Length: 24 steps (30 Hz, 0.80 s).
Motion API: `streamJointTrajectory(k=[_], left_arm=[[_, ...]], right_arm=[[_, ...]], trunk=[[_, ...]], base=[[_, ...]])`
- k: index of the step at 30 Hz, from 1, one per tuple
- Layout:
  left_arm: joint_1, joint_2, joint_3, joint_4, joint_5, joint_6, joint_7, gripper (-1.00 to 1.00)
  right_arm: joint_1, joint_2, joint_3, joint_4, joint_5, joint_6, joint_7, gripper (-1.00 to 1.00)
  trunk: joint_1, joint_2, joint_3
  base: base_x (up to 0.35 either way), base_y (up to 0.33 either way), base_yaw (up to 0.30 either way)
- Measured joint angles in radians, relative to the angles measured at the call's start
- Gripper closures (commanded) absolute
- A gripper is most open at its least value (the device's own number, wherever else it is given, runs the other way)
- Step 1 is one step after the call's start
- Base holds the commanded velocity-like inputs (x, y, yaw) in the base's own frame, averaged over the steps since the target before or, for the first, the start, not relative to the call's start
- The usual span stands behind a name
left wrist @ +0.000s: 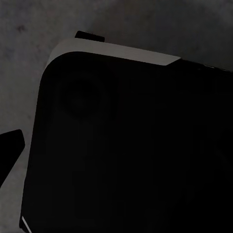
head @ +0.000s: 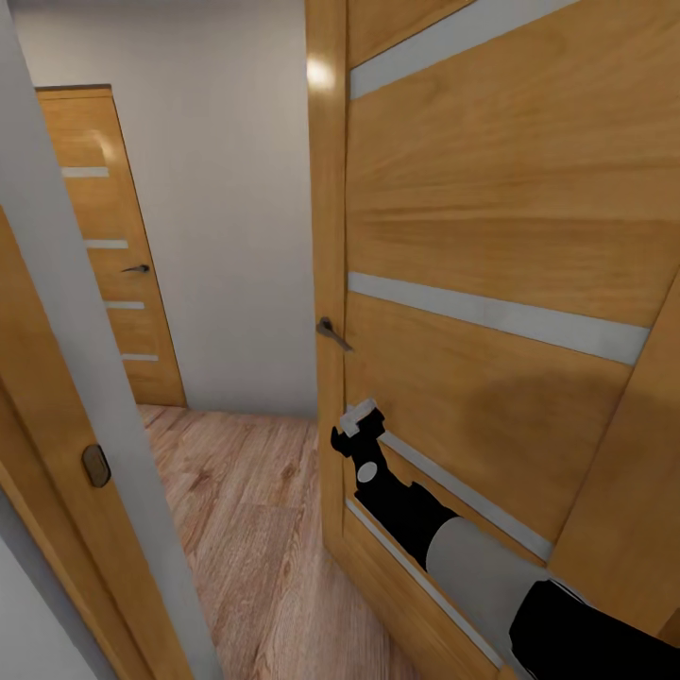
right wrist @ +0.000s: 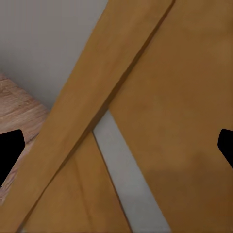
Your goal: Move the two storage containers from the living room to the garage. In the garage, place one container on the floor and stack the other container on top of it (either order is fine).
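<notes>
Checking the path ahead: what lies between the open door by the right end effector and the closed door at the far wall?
In the head view, bare wood-plank floor and plain grey wall separate the open door from the far door.

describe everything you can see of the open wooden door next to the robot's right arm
The open door is warm honey-coloured wood with a visible grain, crossed by narrow pale grey horizontal strips. A dark metal lever handle sticks out near its edge. It stands upright and swung open, close to the camera in the head view. The right gripper is up against its lower panel, below the handle, though actual contact is hard to confirm. The right wrist view shows the same wood and a grey strip up close.
</notes>
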Motion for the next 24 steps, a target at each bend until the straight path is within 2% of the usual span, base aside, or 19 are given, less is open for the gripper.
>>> streamJointTrajectory(k=[3,11,24], left_arm=[[0.000,0.000,0.000,0.000,0.000,0.000,0.000,-1.00],[0.000,0.001,0.000,0.000,0.000,0.000,0.000,-1.00],[0.000,0.001,0.000,0.000,0.000,0.000,0.000,-1.00]], right_arm=[[0.001,0.000,0.000,-0.005,0.000,0.003,-0.009,-1.00],[0.009,0.000,0.000,-0.005,0.000,0.002,-0.024,-1.00],[0.009,0.000,0.000,-0.013,0.000,-0.011,-0.020,-1.00]], trunk=[[0.000,0.000,0.000],[0.000,0.000,0.000],[0.000,0.000,0.000]], base=[[0.000,0.000,0.000],[0.000,0.000,-0.173],[0.000,-0.001,-0.011]])
